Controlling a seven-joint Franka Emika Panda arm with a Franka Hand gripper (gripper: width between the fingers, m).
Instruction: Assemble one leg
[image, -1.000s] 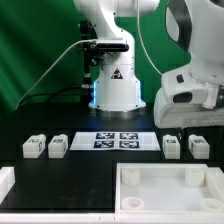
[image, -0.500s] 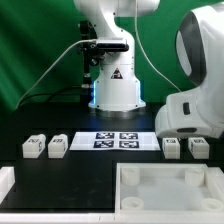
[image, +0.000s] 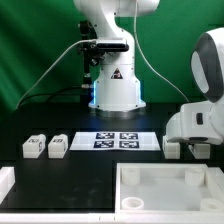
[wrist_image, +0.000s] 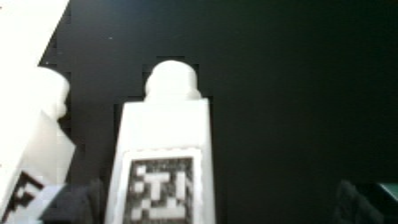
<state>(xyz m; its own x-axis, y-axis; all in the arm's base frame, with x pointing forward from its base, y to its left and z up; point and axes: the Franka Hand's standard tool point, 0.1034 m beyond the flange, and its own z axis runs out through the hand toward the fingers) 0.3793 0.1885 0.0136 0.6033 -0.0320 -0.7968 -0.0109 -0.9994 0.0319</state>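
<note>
In the wrist view a white leg (wrist_image: 164, 150) with a rounded peg end and a black-and-white tag lies on the black table between my open fingers, close to one dark fingertip (wrist_image: 68, 205). The other fingertip (wrist_image: 377, 200) stands well apart from it. My gripper (wrist_image: 222, 208) is open and holds nothing. A second leg (wrist_image: 36, 140) lies beside the first. In the exterior view my gripper (image: 193, 148) is low over the right-hand legs; one of them (image: 172, 148) peeks out beside it. Two more legs (image: 33, 147) (image: 58, 146) stand at the left.
The marker board (image: 118, 140) lies at the table's middle. The large white square panel (image: 165, 186) with corner sockets lies at the front. A white piece (image: 5, 181) sits at the front left edge. The robot base (image: 116, 85) stands behind.
The arm's hand has come down and shifted toward the exterior view's right, now covering the right-hand legs that showed before.
</note>
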